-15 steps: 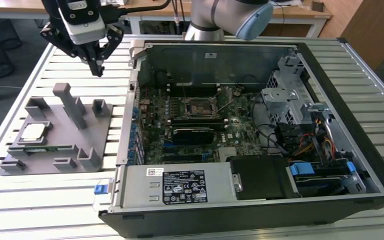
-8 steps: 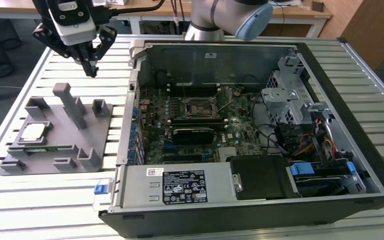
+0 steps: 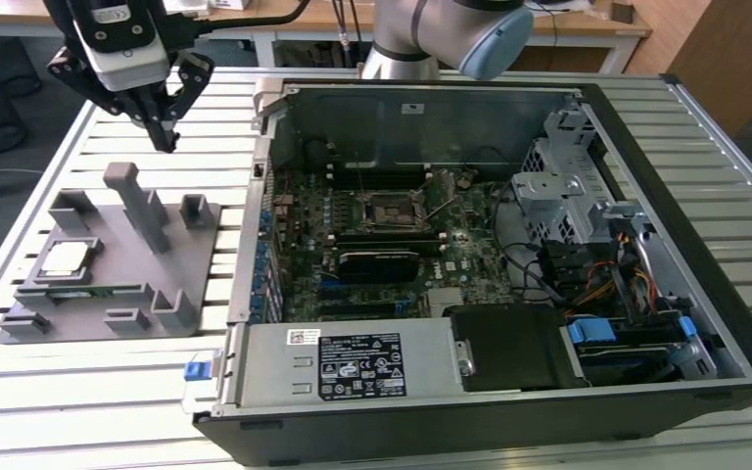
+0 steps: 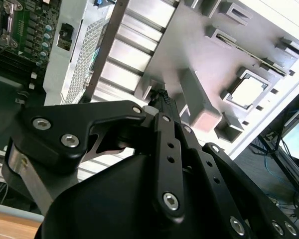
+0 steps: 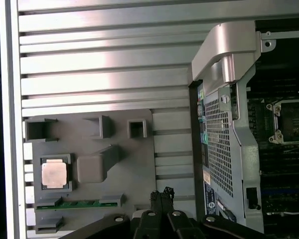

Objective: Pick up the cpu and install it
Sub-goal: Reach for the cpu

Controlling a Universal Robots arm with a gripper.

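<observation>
The cpu (image 3: 66, 258) is a small square chip with a pale metal top. It lies flat in a recess of the grey holder (image 3: 154, 284) on the exterior view's left, and shows in both wrist views (image 4: 248, 92) (image 5: 55, 174). My gripper (image 3: 164, 143) hangs above the table beyond the holder's far edge, apart from the cpu. Its black fingertips (image 5: 161, 195) are together with nothing between them. The empty black socket (image 3: 387, 209) sits on the motherboard inside the open computer case (image 3: 637, 117); the first wrist view also catches the socket (image 5: 289, 122).
A long green memory stick (image 5: 77, 203) lies in a slot of the holder beside the cpu. Grey posts (image 3: 134, 201) rise from the holder. The case's metal wall (image 5: 224, 124) stands between holder and motherboard. The slatted metal table (image 3: 75, 392) lies underneath.
</observation>
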